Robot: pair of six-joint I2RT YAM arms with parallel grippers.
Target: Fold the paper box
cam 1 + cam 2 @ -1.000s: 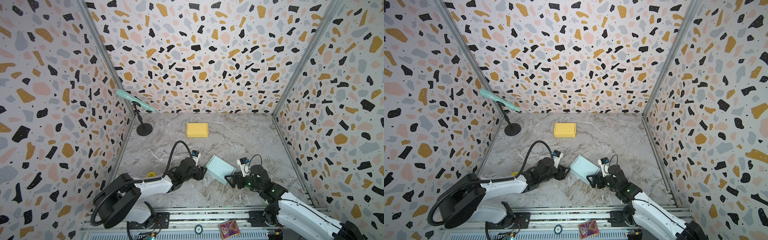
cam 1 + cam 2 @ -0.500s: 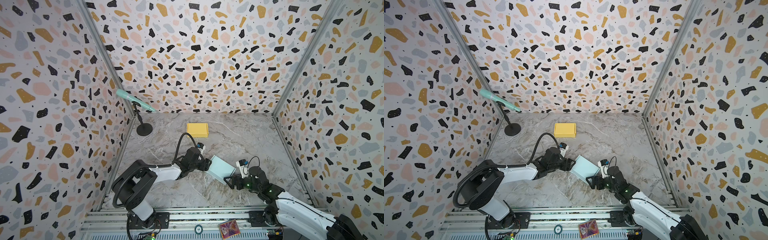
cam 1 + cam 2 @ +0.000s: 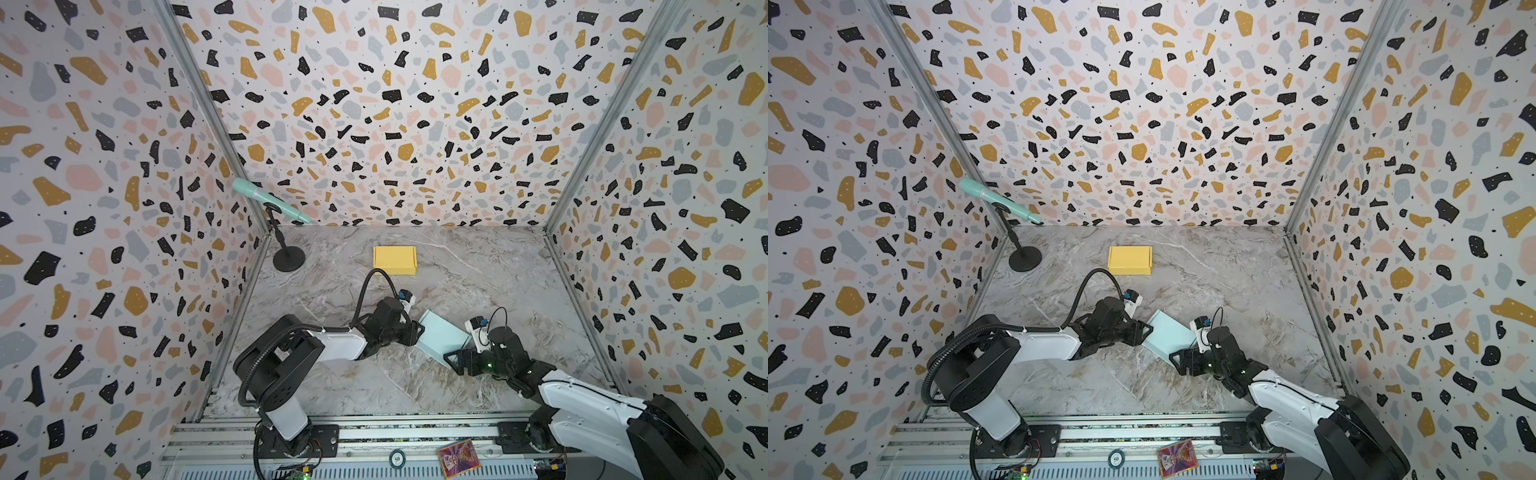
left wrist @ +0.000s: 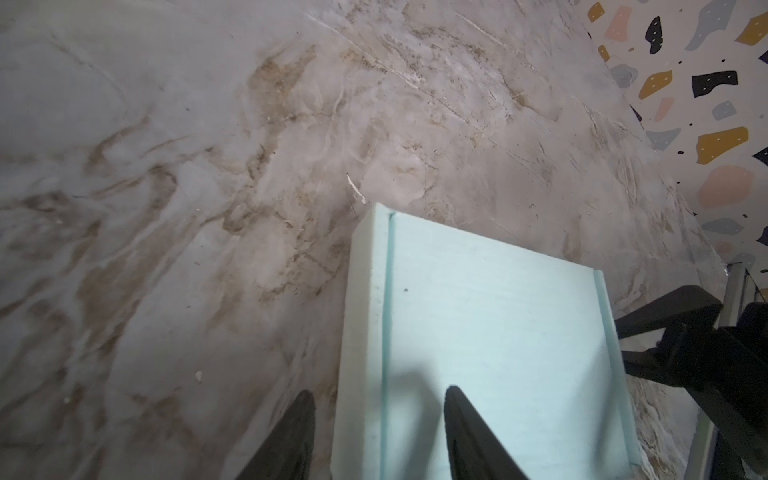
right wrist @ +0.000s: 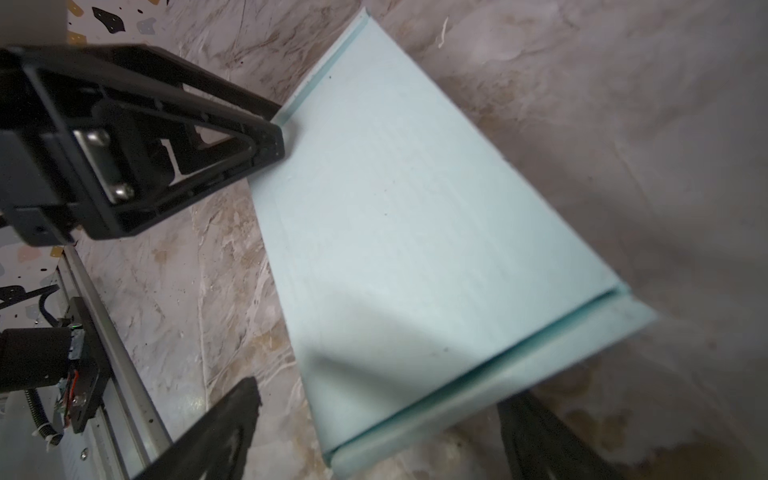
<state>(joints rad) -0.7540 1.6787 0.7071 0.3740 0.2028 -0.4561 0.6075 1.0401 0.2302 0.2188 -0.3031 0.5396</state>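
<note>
The pale-blue flat cardboard box lies on the marble table, front-centre. Left gripper straddles one edge, jaws apart, not yet pinching; right gripper is wide open round the opp. end, prob. to brace it.

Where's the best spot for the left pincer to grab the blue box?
I'd grip the blue box by its thin side wall, coming in low from the left pincer's side. It lies flat, and that wall sits between the open fingers.
</note>
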